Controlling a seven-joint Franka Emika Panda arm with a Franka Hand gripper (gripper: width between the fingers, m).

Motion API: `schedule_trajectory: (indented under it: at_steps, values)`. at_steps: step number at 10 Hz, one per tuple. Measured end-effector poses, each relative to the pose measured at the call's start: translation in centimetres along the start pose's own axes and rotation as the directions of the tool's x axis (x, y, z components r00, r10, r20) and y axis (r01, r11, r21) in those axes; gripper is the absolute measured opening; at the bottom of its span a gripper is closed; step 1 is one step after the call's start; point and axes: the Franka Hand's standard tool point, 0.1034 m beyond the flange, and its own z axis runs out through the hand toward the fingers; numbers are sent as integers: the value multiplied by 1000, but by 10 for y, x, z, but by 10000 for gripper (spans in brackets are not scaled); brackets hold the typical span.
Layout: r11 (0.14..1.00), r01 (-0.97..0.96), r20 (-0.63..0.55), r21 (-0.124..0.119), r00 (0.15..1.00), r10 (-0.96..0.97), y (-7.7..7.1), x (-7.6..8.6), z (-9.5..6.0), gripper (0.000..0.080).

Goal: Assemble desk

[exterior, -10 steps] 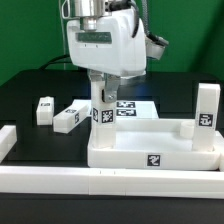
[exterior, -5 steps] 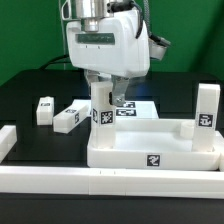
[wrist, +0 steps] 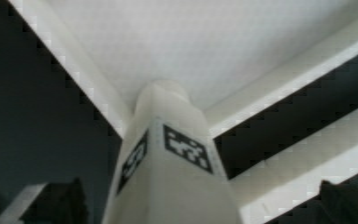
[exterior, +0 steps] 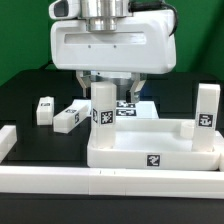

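Jaws are spread wide with a gap either side of the leg (exterior: 103, 108), and the gripper (exterior: 107, 88) hangs straight above it where it stands upright at the tabletop's (exterior: 120, 155) corner.

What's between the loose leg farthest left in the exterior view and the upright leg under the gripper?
Another loose leg, lying on the black table; the exterior view shows it.

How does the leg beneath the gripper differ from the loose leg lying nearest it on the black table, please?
The first leg stands upright on the tabletop, below the open gripper; the loose leg lies flat on the black table, clear of both. Both are white blocks with black-and-white markers.
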Motion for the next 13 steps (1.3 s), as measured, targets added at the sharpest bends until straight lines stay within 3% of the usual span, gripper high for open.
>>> schedule_trajectory:
  at_steps: [6,12,13]
  values:
    - [902,431,3,-5,902,-431,4,1,1,649]
    - [679,734,14,-18,679,-734,8,3,1,649]
    - [609,793,19,-21,609,-793,9,3,1,649]
